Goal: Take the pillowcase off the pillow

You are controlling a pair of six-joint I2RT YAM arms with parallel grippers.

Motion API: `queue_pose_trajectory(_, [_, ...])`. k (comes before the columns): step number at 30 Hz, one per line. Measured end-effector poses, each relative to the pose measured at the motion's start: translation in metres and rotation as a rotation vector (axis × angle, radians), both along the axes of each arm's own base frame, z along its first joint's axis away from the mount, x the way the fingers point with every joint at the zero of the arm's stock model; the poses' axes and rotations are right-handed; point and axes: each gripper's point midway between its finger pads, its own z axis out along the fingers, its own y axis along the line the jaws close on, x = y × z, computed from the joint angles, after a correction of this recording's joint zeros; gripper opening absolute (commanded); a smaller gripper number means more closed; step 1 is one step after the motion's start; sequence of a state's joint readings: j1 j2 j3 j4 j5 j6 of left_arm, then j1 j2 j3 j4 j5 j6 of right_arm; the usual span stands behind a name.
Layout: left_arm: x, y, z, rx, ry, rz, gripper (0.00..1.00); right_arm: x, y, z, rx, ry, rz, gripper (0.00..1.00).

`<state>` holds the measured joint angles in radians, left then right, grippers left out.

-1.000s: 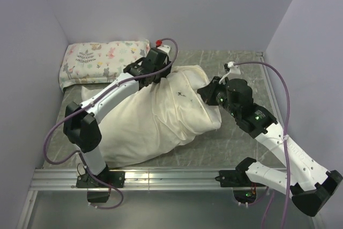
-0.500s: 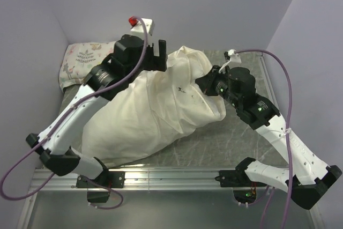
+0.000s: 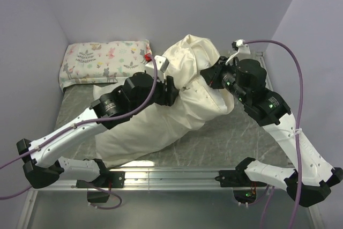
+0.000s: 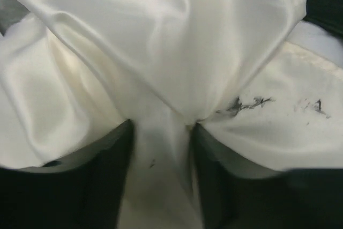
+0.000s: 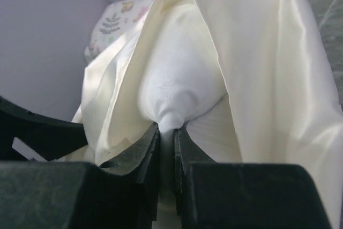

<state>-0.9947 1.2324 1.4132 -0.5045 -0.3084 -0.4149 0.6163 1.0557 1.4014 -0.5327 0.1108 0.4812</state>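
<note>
The cream pillowcase [image 3: 144,127] lies across the middle of the table, its far end bunched and lifted high [image 3: 190,52]. My left gripper [image 3: 174,87] is closing on a fold of the pillowcase [image 4: 161,36], and the fabric lies between its dark fingers [image 4: 107,175]. My right gripper [image 3: 206,76] is shut on a corner of the white pillow [image 5: 177,79]. That corner sticks out of the open pillowcase [image 5: 257,52], which drapes around it. In the top view the pillowcase hides most of the pillow.
A smaller floral-and-animal printed pillow [image 3: 102,60] lies against the back wall at the left and also shows in the right wrist view [image 5: 115,22]. Purple walls close the left, back and right sides. A metal rail [image 3: 171,175] runs along the near edge.
My left arm has moved up. My right gripper has moved up and back. The far end of the bundle now stands higher.
</note>
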Motion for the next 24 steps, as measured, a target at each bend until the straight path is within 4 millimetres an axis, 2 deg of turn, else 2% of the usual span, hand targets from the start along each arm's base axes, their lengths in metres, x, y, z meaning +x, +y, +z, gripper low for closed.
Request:
queue_pose_trajectory(1, [0.0,0.0,-0.003,-0.008,0.008,0.007,0.35,0.001,-0.002,-0.003,-0.014,0.009,-0.008,0.0])
queue_pose_trajectory(2, [0.0,0.002,-0.006,-0.014,0.014,0.018,0.17,0.002,-0.004,-0.004,-0.026,0.016,-0.017,0.0])
queue_pose_trajectory(4, [0.002,0.007,-0.008,-0.026,0.023,0.053,0.03,0.002,-0.006,-0.004,-0.044,0.025,-0.028,0.0])
queue_pose_trajectory(5, [0.003,0.008,-0.009,-0.031,0.026,0.071,0.01,0.002,-0.007,0.0,-0.049,0.024,-0.029,0.0])
queue_pose_trajectory(11, [0.01,0.004,-0.016,-0.157,0.061,0.15,0.01,-0.006,-0.013,0.018,-0.079,0.035,-0.021,0.0])
queue_pose_trajectory(13, [0.011,0.009,-0.025,-0.172,0.081,0.18,0.0,-0.006,-0.021,0.025,-0.093,0.042,-0.038,0.0])
queue_pose_trajectory(16, [0.017,0.024,-0.045,-0.164,0.113,0.246,0.02,0.0,-0.041,0.048,-0.082,0.021,-0.101,0.0])
queue_pose_trajectory(18, [0.019,0.026,-0.053,-0.165,0.129,0.263,0.07,-0.001,-0.054,0.066,-0.066,-0.001,-0.132,0.0])
queue_pose_trajectory(24, [0.021,0.01,-0.045,-0.237,0.129,0.226,0.16,-0.024,-0.066,0.122,-0.001,-0.1,-0.122,0.0])
